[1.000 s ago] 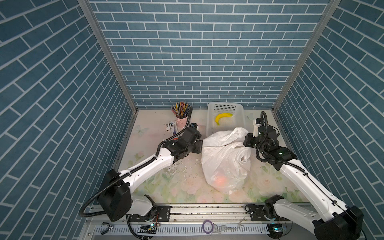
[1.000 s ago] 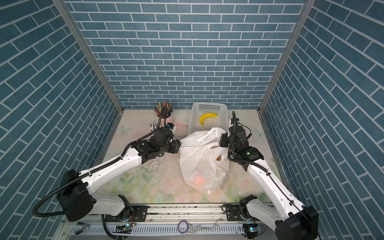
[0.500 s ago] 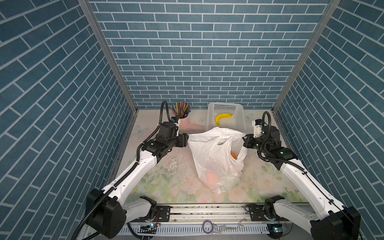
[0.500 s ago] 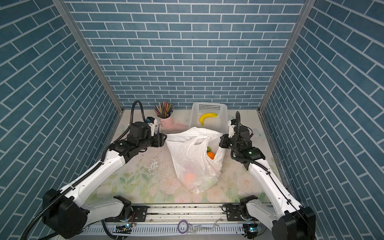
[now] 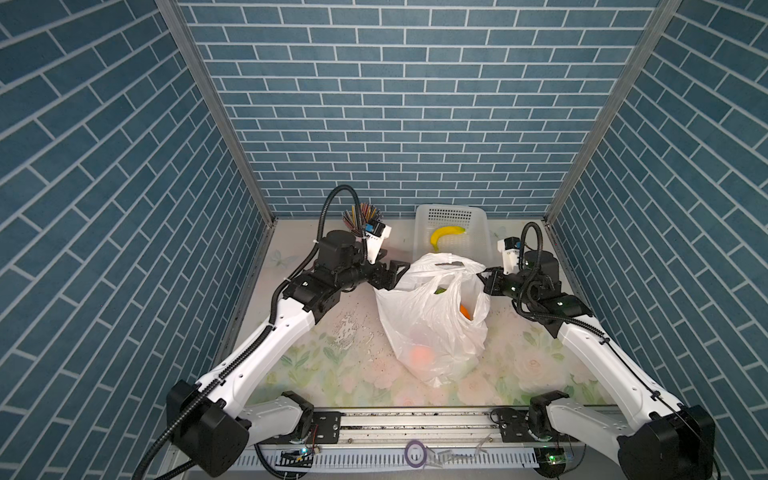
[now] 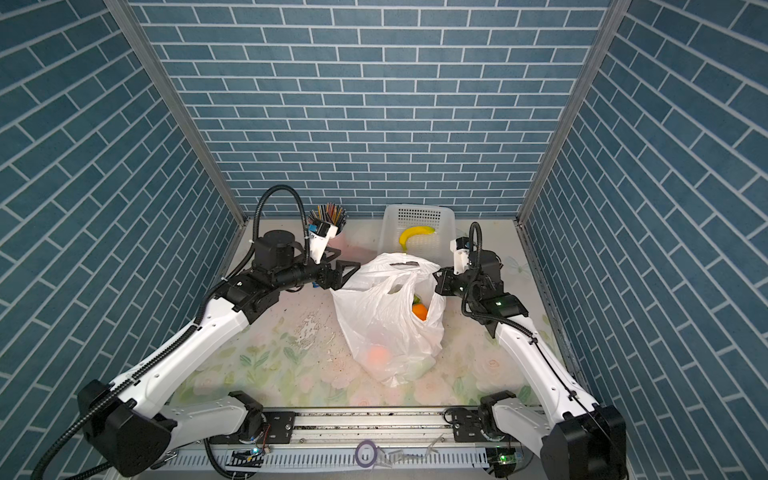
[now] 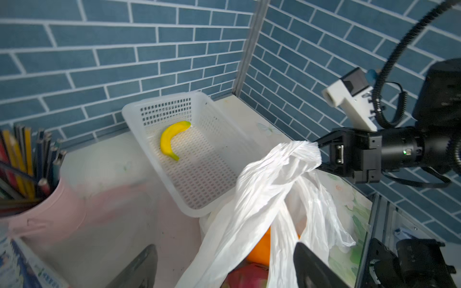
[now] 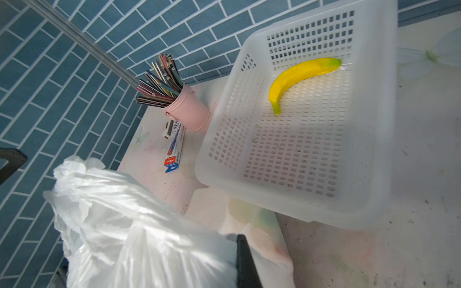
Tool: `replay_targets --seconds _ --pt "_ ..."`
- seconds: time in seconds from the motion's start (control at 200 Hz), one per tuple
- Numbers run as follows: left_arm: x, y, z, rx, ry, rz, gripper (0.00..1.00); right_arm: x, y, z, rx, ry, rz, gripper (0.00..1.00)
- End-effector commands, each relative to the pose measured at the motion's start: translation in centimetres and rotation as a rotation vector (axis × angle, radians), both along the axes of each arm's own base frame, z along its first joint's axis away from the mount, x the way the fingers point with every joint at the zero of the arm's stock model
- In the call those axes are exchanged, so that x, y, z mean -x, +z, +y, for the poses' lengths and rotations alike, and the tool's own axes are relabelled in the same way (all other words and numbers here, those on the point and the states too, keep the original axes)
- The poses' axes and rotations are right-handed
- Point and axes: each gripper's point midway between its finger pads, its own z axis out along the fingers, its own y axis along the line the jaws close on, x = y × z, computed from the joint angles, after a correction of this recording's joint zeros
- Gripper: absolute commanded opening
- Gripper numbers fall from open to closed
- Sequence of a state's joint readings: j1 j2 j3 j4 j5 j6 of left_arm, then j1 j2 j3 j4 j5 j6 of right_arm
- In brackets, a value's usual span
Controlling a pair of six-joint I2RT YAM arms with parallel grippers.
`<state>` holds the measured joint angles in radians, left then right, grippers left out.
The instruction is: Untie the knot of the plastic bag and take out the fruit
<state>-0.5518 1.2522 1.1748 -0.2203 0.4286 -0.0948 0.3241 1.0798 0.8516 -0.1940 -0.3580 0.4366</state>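
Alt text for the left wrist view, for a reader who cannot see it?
The black right gripper is shut on a twisted handle of the thin white plastic bag, whose open mouth shows a round orange fruit and a magenta fruit. Beyond it a white perforated plastic basket holds a curved yellow banana, beside a pink cup of coloured pencils.
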Motion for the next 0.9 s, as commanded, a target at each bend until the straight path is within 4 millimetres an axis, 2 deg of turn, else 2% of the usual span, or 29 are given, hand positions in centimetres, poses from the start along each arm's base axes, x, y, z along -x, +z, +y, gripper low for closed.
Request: replay_targets --seconds 0.0,0.125,0.275,0.425,0.57,0.635,0.675,0.815,0.895 --pt "0.9 1.1 -3.8 -0.073 -0.152 -0.122 0.88 0.0 1.9 1.3 -0.025 0.086 -0.066 0.0" --pt "-0.1 0.7 -6.3 -0.133 -0.183 -0.142 0.88 -0.2 2.6 1.5 -0.028 0.099 -0.086 0.0" --pt "-0.3 -0.1 -9.1 -0.152 -0.255 -0.124 0.88 -0.6 4.6 1.8 -0.045 0.109 -0.157 0.0" --pt "-1.3 -1.9 -10.3 -0.196 -0.26 -0.081 0.88 -1.0 6.2 2.2 -0.062 0.124 -0.206 0.0" --pt "-2.0 -3.6 -11.3 -0.215 -0.264 -0.021 0.86 -1.3 6.6 2.6 -0.069 0.143 -0.21 0.0" --pt "-2.5 -4.3 -11.5 -0.224 -0.252 0.009 0.8 -1.3 6.7 2.7 -0.071 0.147 -0.214 0.0" --pt "-2.8 -4.8 -11.6 -0.232 -0.24 0.026 0.73 -1.3 6.7 2.7 -0.071 0.148 -0.215 0.0" --pt "-3.9 -5.5 -12.1 -0.215 -0.195 0.083 0.36 -1.2 6.2 2.9 -0.072 0.156 -0.2 0.0" --pt "-4.2 -5.3 -12.4 -0.19 -0.176 0.105 0.27 -1.1 5.6 2.6 -0.055 0.135 -0.176 0.11"
